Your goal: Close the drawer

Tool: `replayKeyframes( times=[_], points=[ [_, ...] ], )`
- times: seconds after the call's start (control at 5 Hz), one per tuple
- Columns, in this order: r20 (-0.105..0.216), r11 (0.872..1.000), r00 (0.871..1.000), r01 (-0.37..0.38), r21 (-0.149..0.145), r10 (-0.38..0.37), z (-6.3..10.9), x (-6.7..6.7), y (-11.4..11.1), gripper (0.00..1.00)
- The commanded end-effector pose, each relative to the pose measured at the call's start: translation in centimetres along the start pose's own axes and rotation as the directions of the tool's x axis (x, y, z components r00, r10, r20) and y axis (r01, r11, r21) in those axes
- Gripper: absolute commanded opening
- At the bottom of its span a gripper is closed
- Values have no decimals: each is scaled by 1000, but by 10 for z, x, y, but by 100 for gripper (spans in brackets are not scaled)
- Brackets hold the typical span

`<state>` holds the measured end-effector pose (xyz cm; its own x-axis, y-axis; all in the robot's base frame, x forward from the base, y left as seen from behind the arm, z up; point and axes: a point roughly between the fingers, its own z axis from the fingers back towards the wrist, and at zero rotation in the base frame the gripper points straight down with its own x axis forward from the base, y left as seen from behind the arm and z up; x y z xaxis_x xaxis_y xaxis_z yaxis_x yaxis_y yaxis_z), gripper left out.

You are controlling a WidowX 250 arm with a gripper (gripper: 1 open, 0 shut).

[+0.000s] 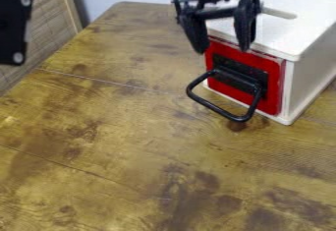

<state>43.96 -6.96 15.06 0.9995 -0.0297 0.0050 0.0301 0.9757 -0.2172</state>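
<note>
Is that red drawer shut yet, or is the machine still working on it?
It looks shut or nearly so: the red drawer front sits about level with the white cabinet, its black handle hanging out front. The hand hovers open above the drawer, holding nothing. Little seems left, perhaps a last nudge; any remaining gap is too small to judge.
</note>
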Motion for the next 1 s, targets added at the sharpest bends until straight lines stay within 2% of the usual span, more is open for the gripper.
replayKeyframes(
  times=[0.0,0.2,0.4,0.8],
  points=[
    [81,999,996,-33,13,31,2,6,4,100],
    [86,998,995,-55,19,53,-22,7,7,100],
    [74,999,997,-35,20,34,-16,8,4,100],
    [71,1000,997,-11,1,11,4,11,-2,100]
  ],
)
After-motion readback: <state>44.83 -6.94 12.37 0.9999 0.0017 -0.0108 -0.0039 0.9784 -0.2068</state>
